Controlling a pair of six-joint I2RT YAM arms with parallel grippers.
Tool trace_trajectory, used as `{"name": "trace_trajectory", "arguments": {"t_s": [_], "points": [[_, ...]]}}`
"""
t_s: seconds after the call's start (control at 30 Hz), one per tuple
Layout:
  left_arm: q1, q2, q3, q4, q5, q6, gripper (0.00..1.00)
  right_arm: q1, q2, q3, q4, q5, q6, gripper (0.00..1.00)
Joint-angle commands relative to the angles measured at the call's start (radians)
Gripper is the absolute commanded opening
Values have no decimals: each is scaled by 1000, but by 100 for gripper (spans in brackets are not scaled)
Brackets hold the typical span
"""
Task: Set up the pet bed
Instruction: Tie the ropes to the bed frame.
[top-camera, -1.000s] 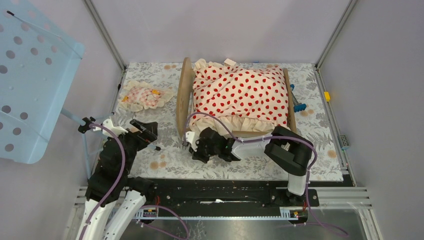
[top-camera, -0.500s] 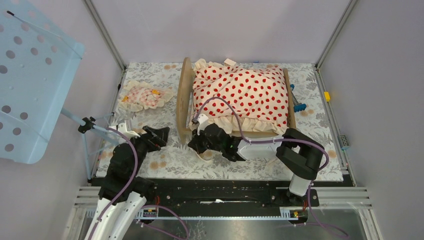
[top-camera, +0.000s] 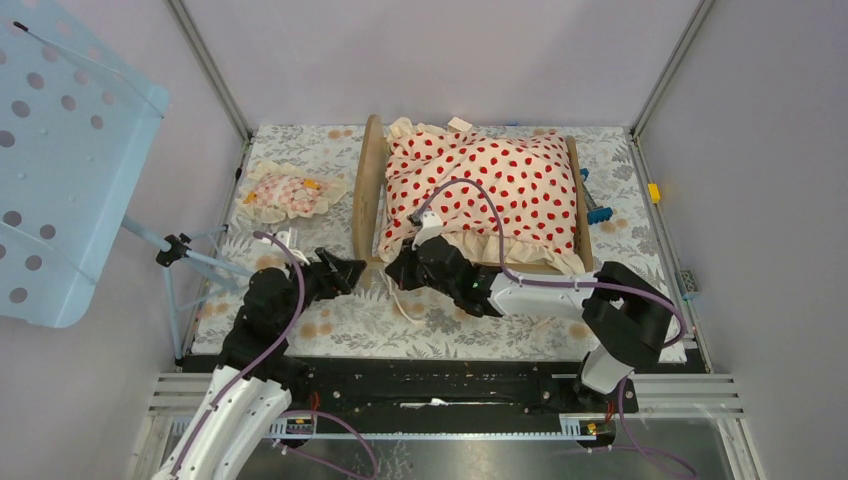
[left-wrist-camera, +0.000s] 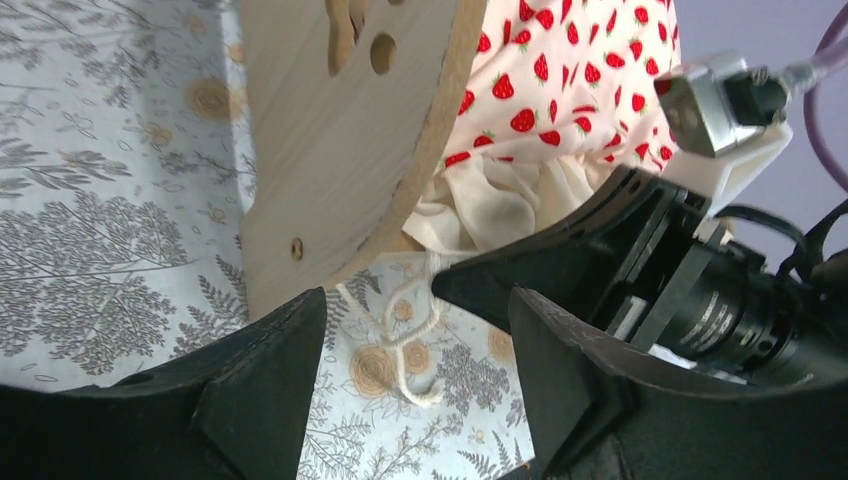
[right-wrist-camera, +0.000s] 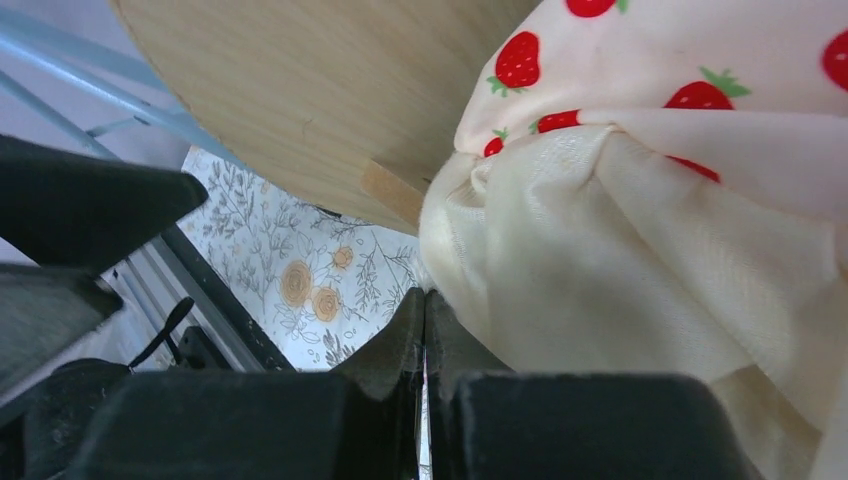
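The pet bed (top-camera: 368, 195) stands at the table's back middle, with its rounded headboard (left-wrist-camera: 340, 150) on the left. Its mattress is hidden under the red-dotted cream blanket (top-camera: 485, 185). My right gripper (top-camera: 393, 268) is at the bed's near-left corner. Its jaws are shut (right-wrist-camera: 424, 300) on a white string at the blanket's ruffled corner (right-wrist-camera: 520, 250). The string (left-wrist-camera: 400, 345) hangs from that corner onto the table. My left gripper (top-camera: 345, 270) is open and empty just left of it, by the headboard's near end. In the left wrist view its fingers (left-wrist-camera: 260, 380) frame the string.
The small pink checked pillow (top-camera: 290, 193) lies left of the headboard. A blue object (top-camera: 598, 213) and a yellow block (top-camera: 654, 191) lie right of the footboard. A light-blue perforated panel (top-camera: 60, 150) on a stand overhangs the left edge.
My left arm has swung right, bringing its open gripper to the headboard's near end. My right gripper has moved up to the bed's near-left corner, still shut, with the string trailing.
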Motion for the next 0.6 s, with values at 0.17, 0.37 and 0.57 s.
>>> {"name": "trace_trajectory", "arguments": {"t_s": [0.17,0.37,0.57], "points": [[5,51,-61,173,204,27,67,-44,-58,63,-66,48,171,0],[-8,135,-46,190,235,51,63,-78,-63,84,-85,-4,228,0],[-87,194,-48,233,162,80,61,-88,-65,103,-91,-59,231,0]]}}
